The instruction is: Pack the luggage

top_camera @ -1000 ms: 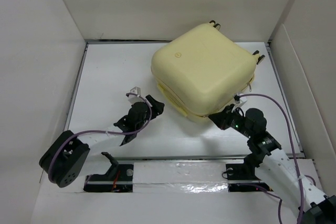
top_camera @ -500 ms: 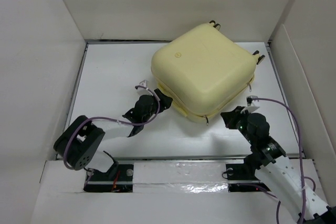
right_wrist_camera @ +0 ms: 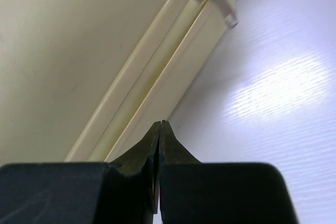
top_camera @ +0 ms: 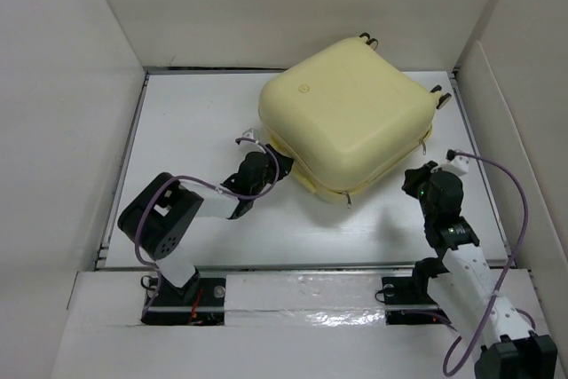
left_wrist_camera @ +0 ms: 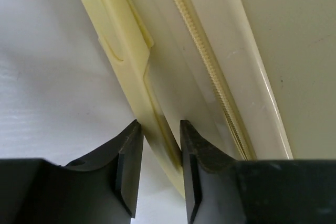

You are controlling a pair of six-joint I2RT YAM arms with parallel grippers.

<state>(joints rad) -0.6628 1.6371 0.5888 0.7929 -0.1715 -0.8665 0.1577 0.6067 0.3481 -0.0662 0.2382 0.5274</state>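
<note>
- Luggage (top_camera: 344,117): judged rigid, bulky, smooth; grip its side handle (left_wrist_camera: 128,72).
- Left hand (left_wrist_camera: 160,161) straddles the handle, narrowly open.
- Right hand (right_wrist_camera: 159,145): closed, empty.

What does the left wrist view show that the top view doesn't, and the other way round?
Only the left wrist view shows the left gripper with its jaws slightly apart, straddling the flat handle on the side of the luggage, plus the zipper teeth along the seam. Only the top view shows the whole closed luggage, its wheels at the far edge, and the right gripper off the near right side. Both show the left gripper at the luggage's near left side.
</note>
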